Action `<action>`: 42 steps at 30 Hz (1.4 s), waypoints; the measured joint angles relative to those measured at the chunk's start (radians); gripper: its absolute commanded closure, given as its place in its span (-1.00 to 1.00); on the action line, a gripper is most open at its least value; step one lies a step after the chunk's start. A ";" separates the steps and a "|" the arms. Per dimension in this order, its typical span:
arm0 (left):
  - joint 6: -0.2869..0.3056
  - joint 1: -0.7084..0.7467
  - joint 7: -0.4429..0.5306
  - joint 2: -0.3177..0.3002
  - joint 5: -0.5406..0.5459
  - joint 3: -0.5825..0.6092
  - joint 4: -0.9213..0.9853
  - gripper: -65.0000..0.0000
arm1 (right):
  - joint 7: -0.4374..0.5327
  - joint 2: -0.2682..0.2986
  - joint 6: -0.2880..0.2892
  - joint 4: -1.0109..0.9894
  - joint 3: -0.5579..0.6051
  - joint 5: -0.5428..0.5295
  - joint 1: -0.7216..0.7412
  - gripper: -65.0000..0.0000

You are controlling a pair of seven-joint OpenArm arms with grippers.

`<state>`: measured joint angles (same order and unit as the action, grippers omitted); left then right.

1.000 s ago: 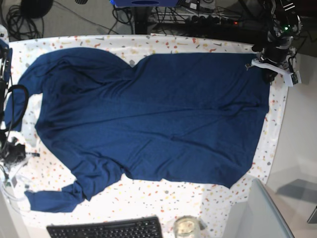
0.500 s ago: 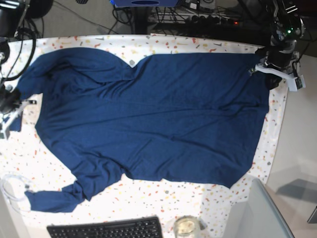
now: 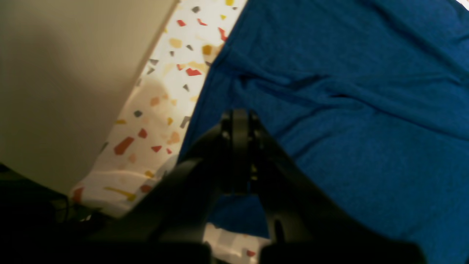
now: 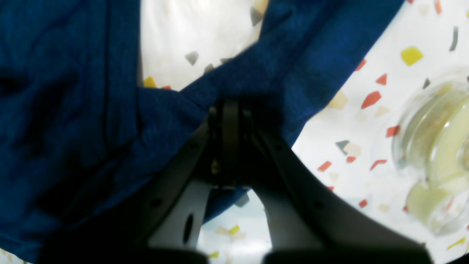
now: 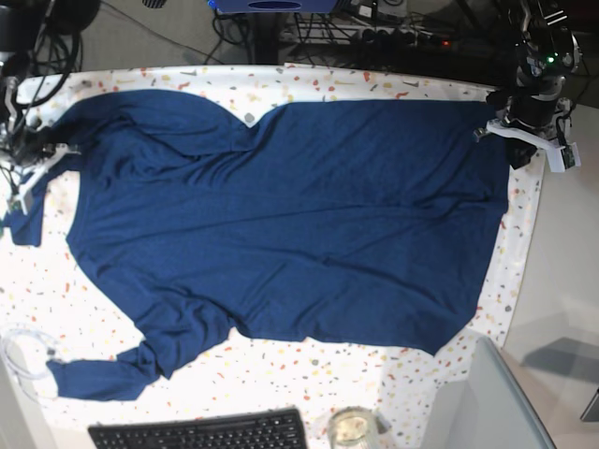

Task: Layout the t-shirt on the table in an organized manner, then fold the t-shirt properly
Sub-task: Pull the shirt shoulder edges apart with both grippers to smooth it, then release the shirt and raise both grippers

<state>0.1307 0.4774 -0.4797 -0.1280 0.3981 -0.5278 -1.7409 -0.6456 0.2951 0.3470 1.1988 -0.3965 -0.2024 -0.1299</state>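
The dark navy t-shirt (image 5: 281, 206) lies spread across the speckled table (image 5: 281, 374), hem at the right and sleeves at the left. At the left edge my right gripper (image 5: 37, 154) is shut and empty above the far sleeve. In the right wrist view that fabric (image 4: 73, 128) lies beneath the closed tips (image 4: 227, 106), on the table (image 4: 366, 73). My left gripper (image 5: 513, 150) is shut at the far hem corner. In the left wrist view creases in the shirt (image 3: 348, 128) run out from its tips (image 3: 240, 117), beside the table (image 3: 161, 110) edge. The near sleeve (image 5: 94, 379) lies bunched at the front left.
A black keyboard (image 5: 201, 433) and a glass jar (image 5: 351, 428) sit at the front edge. A clear tube (image 5: 23, 355) coils at the front left. A grey panel (image 5: 487, 402) stands at the front right corner. Cables and gear (image 5: 374, 28) lie beyond the far edge.
My right gripper has travelled toward the far edge, while the far sleeve has stayed where it was. My left gripper has shifted slightly right at the hem corner.
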 measured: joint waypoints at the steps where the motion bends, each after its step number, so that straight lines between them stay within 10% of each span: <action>1: 0.000 0.000 0.000 0.001 0.001 0.000 0.000 1.00 | 0.003 0.001 0.001 0.006 -0.009 0.001 -0.014 0.98; 9: -0.003 0.003 -0.001 0.006 0.000 -0.082 0.000 1.00 | -0.009 0.005 0.000 0.020 -0.142 0.003 -0.098 0.98; 21: -0.004 -0.057 -0.003 -0.002 -0.003 0.004 0.014 1.00 | -0.187 -0.057 0.001 0.451 -0.037 0.026 -0.074 0.97; 28: -0.001 -0.108 -0.002 0.001 -0.003 0.064 0.082 1.00 | -0.172 -0.064 0.004 0.204 0.219 0.007 0.111 0.98; 42: 0.000 0.060 0.003 -0.041 0.000 0.003 0.087 1.00 | 0.070 0.038 0.029 -0.244 0.230 -0.045 0.251 0.98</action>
<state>0.1310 0.5369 -0.4767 -0.1692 0.3977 -0.5247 -1.6539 -0.5758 0.3332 0.3763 0.9546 -0.1661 -0.2474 0.1207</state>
